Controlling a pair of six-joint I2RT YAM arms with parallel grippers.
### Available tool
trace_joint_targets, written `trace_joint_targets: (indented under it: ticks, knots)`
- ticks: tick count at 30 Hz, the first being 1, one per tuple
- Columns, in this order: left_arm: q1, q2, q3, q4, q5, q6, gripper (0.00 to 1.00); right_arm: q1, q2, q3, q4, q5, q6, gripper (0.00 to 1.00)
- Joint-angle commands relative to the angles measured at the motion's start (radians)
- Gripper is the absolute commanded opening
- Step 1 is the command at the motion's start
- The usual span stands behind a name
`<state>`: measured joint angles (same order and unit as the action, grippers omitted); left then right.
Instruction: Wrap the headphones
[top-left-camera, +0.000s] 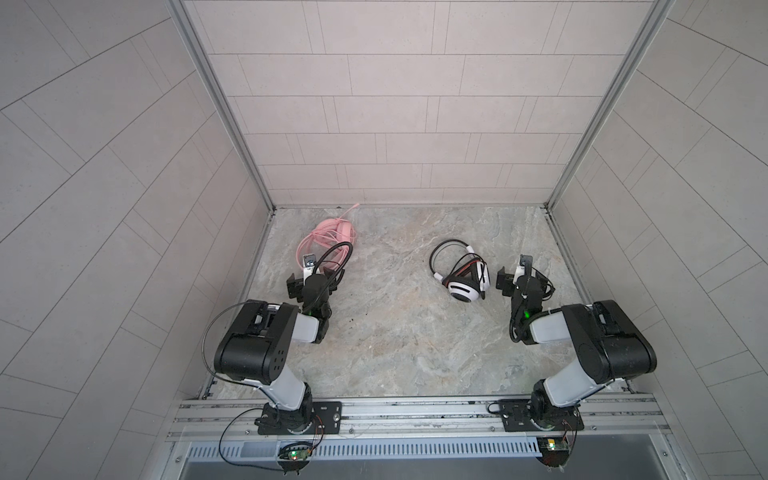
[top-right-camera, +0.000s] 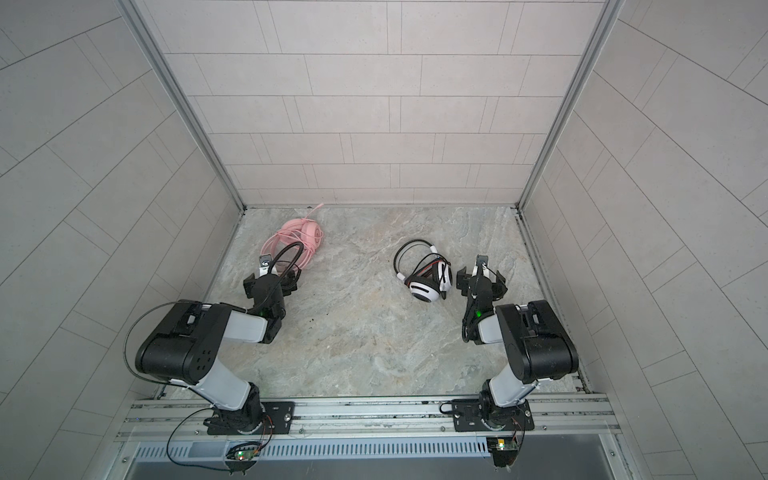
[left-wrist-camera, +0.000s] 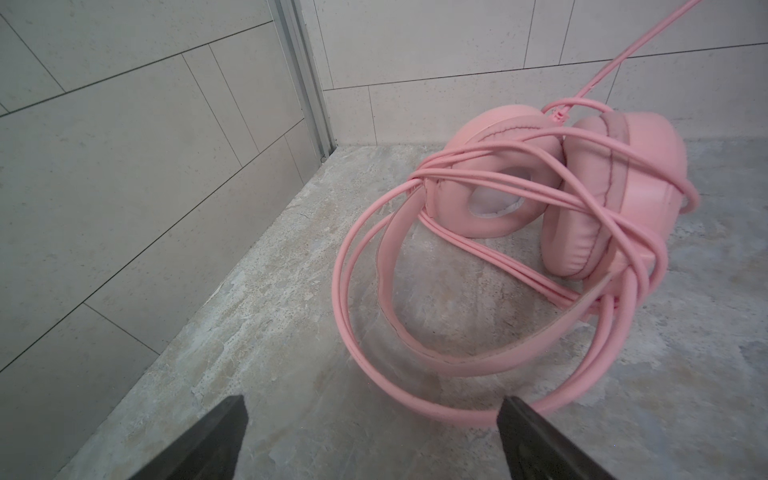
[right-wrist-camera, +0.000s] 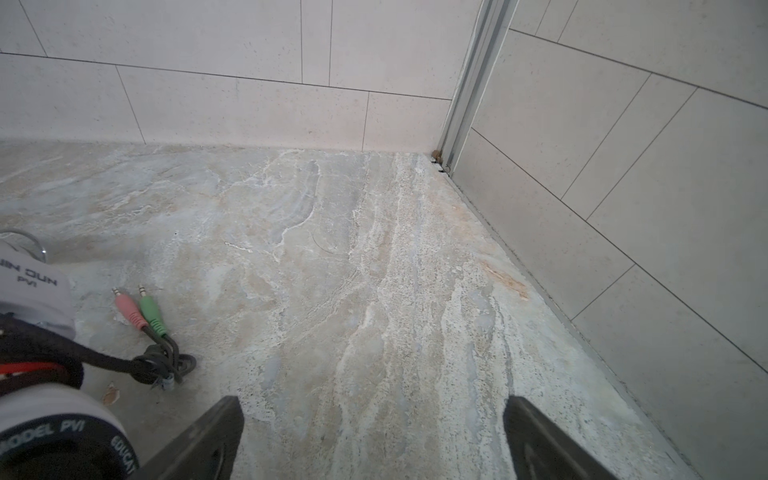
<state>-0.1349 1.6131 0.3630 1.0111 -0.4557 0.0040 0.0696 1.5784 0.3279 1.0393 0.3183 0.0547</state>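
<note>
While both arms reach low over the tabletop (top-left-camera: 395, 340), both top views show the pink headset (top-left-camera: 332, 233) lying near the far left corner, with one cable end reaching the back wall (top-left-camera: 395, 166). The left gripper (top-left-camera: 312, 279) sits just on the near side of it. The striped headset (top-left-camera: 465, 280) lies right of centre, and the right gripper (top-left-camera: 523, 281) sits just beside it on its right, not touching it. In the left wrist view, the pink cable (left-wrist-camera: 340, 270) runs in loose loops around both ear cups and the headband, and one strand leads off toward the wall. The left gripper's jaws stand wide apart and hold nothing. One fingertip lies close to the nearest cable loop, and contact cannot be determined. In the right wrist view, the right gripper's jaws stand wide apart over bare tabletop and hold nothing. The striped headset fills one edge of the view. Its black cable (right-wrist-camera: 124, 365) ends in a knot, and the pink and green plugs (right-wrist-camera: 141, 311) rest on the tabletop.
</note>
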Motion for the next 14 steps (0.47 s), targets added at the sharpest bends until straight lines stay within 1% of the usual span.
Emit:
trace_joint_targets:
  ticks: [1,14]
  knots:
    - [0.007,-0.014,0.006,-0.003,-0.008,-0.01,1.0,0.011,0.004,0.012,-0.014,0.021,-0.028,0.99]
    - [0.007,-0.013,0.005,-0.003,-0.008,-0.01,1.0,0.011,0.005,0.014,-0.019,0.02,-0.026,0.99]
